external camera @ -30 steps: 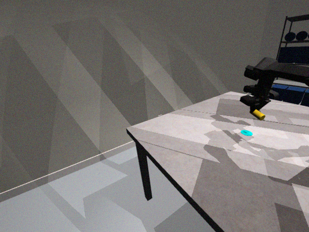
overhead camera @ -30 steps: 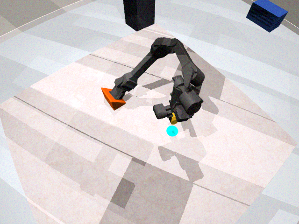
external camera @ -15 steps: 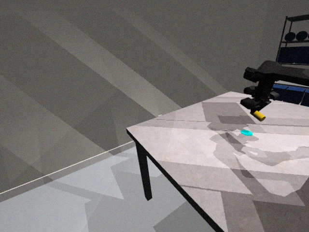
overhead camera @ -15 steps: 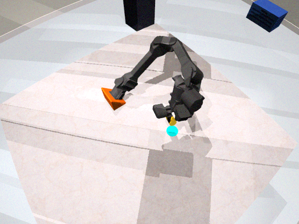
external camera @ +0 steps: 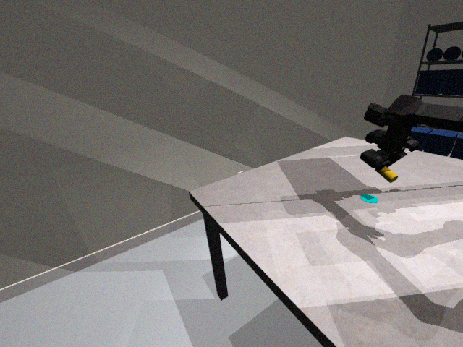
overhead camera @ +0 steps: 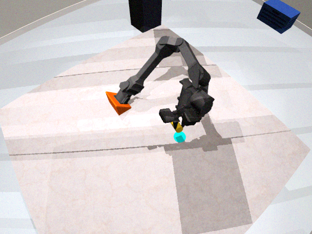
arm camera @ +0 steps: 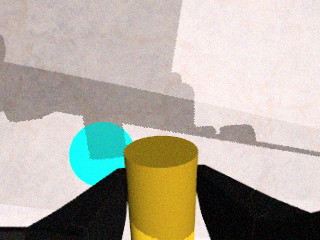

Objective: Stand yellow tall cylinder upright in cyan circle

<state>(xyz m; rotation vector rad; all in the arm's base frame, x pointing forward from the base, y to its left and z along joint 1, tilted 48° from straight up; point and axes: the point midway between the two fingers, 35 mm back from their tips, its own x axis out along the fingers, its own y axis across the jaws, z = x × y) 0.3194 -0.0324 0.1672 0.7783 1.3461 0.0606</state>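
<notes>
The yellow tall cylinder [overhead camera: 179,128] [external camera: 388,174] [arm camera: 161,195] is held tilted above the table, one end pointing down and outward. My gripper [overhead camera: 176,123] [external camera: 381,168] [arm camera: 161,175] is shut on it, with a black finger on each side in the wrist view. The cyan circle [overhead camera: 177,133] [external camera: 369,199] [arm camera: 80,155] lies flat on the table. In the top view it shows just below the cylinder's end; in the wrist view it is left of the cylinder, partly behind it and a finger. A shadow falls on the circle. The cylinder's other end is hidden by the gripper.
The arm's orange base [overhead camera: 121,108] stands on the table to the left of the gripper in the top view. The table's edge [external camera: 261,280] shows in the exterior view. A blue box [overhead camera: 279,16], a dark block [overhead camera: 145,15] and a shelf rack [external camera: 420,63] stand beyond the table.
</notes>
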